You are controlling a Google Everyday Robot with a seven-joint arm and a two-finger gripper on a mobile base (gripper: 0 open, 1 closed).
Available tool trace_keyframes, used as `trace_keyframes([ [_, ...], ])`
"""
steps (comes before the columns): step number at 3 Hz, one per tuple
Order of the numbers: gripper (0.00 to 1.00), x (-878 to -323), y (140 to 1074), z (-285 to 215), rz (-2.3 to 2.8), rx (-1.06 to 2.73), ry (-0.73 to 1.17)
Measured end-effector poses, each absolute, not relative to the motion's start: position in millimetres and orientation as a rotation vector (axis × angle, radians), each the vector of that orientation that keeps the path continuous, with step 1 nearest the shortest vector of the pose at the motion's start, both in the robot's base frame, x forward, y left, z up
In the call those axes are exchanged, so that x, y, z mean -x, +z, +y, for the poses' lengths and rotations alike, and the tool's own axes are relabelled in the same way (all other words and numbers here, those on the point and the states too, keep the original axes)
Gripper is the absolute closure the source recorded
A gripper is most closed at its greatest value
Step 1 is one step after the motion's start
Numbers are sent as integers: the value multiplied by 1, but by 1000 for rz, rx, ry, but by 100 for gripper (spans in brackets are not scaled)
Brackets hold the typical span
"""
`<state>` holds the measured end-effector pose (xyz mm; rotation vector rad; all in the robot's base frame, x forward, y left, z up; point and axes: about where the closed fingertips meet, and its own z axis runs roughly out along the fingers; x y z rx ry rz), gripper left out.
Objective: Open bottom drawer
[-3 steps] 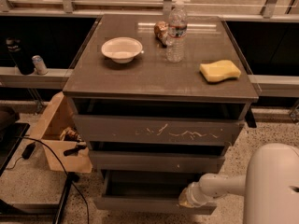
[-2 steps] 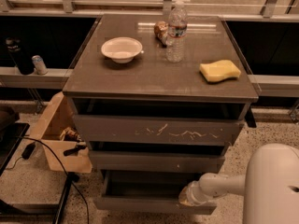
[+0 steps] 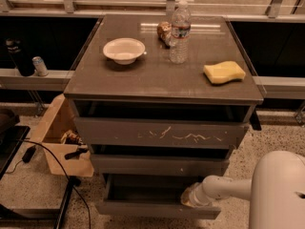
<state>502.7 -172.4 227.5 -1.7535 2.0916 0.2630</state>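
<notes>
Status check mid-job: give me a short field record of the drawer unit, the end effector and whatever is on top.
bottom drawer: partly pulled out, dark interior showing behind its front
end effector: low at the right part of the bottom drawer, just behind its front
middle drawer: front sits further back than the bottom front
top drawer: white scratches on its front
cabinet top: white bowl left, water bottle upright at centre back, yellow sponge right
floor, left of unit: open cardboard box
</notes>
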Motion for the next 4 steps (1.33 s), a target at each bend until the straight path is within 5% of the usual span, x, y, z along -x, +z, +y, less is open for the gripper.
trace_keyframes([
  [4, 100, -538, 192, -163, 2046, 1836, 226],
])
